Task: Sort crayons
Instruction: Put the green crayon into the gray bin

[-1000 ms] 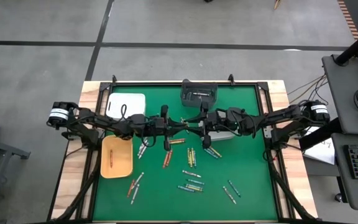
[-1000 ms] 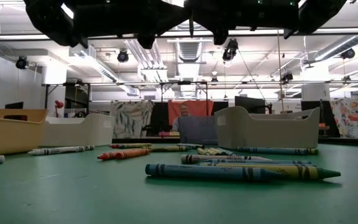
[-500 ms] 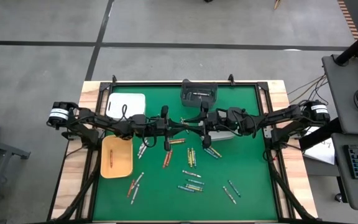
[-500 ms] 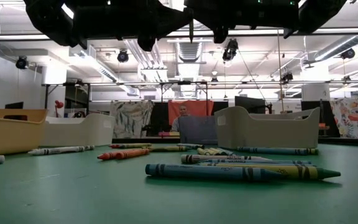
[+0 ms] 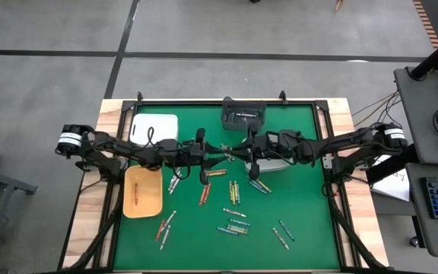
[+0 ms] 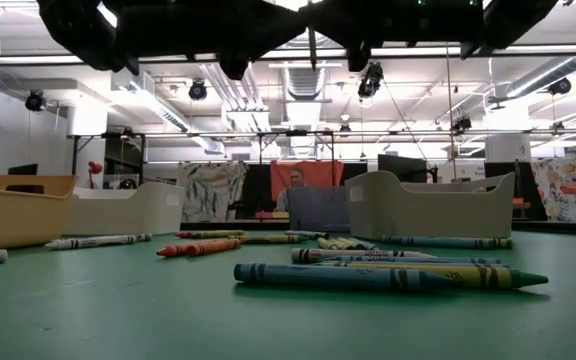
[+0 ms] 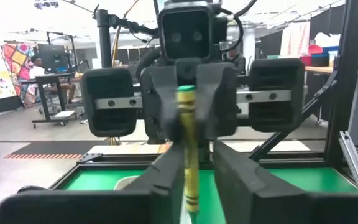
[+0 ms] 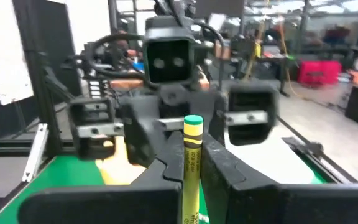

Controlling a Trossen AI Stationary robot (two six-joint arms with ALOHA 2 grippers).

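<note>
Once clamped shut on the yellow-green crayon (image 8: 193, 151), right tool (image 8: 191, 163) now carries it, having closed within the last second. Facing it mid-air above the green surface (image 5: 303, 205), left tool (image 7: 191, 171) just slackened, narrowly parted, gap showing beside the crayon. Handover nearly done, judging by this. Long axis upright, pointed end seemingly downward.

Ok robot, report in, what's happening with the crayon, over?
Right gripper shut on crayon, above the table. Left gripper open around same crayon. Nothing in the way.
</note>
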